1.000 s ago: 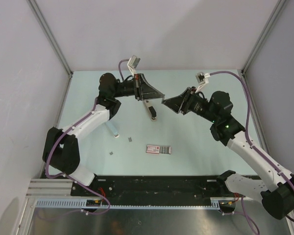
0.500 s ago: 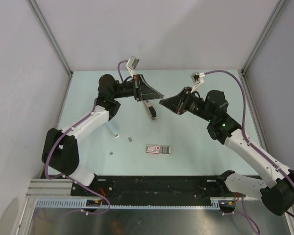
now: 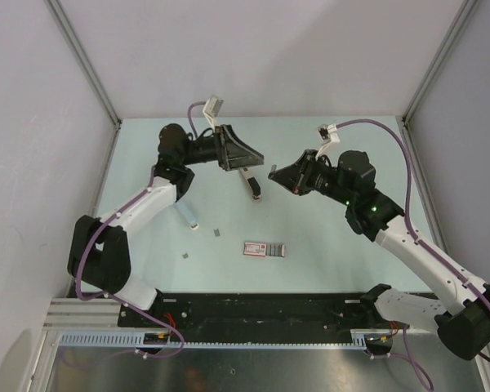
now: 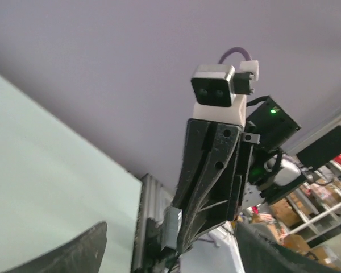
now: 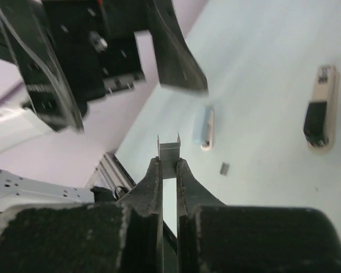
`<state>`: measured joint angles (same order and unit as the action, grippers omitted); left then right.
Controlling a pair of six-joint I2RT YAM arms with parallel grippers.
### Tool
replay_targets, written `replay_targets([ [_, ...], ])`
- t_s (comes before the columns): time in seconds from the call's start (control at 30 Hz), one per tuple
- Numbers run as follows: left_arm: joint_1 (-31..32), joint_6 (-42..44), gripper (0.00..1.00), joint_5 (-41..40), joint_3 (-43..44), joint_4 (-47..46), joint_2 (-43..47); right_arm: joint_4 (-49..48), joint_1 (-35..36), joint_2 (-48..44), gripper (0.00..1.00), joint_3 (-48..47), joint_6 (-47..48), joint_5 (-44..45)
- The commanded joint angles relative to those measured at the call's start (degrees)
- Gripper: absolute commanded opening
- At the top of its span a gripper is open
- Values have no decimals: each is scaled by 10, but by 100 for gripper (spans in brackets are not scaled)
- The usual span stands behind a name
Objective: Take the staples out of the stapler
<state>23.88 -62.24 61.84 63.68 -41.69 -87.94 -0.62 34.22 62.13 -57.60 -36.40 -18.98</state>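
Top view: left gripper (image 3: 247,159) is hovering with jaws spread wide and empty. Right gripper (image 3: 273,173) is pointing its tip at it, just apart; from here I cannot tell what it is pinching. Stapler (image 3: 251,184) is lying on the table (image 3: 327,261) just base-side of the left gripper's tips and just beside the right gripper's tip; contact is not resolving from this angle. Two loose staple pieces (image 3: 218,232) are sitting well base-side of both grippers, with a pale-blue piece (image 3: 189,219) near them and a pink-and-white box (image 3: 265,249) further base-side. Left wrist view: its own dark fingers (image 4: 74,256) are showing at the bottom corners, far apart. The right gripper is filling the gap between them (its wrist camera and a green LED are facing the lens). Right wrist view: the right gripper's fingers (image 5: 150,187) are clamping a short staple strip (image 5: 169,152), which is sticking out past the tips. Stapler (image 5: 320,116) is lying flat ahead and off to the right of those tips, well apart. The pale-blue piece (image 5: 203,128) and one of the loose staple pieces (image 5: 224,168) are lying just right of the strip. The left gripper's open fingers are hanging up and to the left.
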Motion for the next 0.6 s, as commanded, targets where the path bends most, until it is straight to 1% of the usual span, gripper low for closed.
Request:
replay_targets([
  [0.0,-58,137,98,-16,21,100,45,123,28,2,0,-32,26,57],
  [0.07,-71,266,99,-65,48,250,58,180,48,20,0,-37,24,97],
  [0.13,-71,395,99,-164,68,382,72,234,72,42,0,-41,9,149],
  [0.2,-71,470,99,-240,60,446,88,284,95,67,0,-44,-21,201],
  [0.27,-72,530,100,-280,46,486,103,327,121,99,0,-47,-62,246],
  [0.33,-71,574,100,-303,20,506,118,366,150,130,0,-52,-101,286],
  [0.43,-71,638,100,-330,-24,515,139,401,190,170,0,-59,-155,331],
  [0.57,-65,713,100,-362,-74,515,161,433,229,216,0,-71,-218,366],
])
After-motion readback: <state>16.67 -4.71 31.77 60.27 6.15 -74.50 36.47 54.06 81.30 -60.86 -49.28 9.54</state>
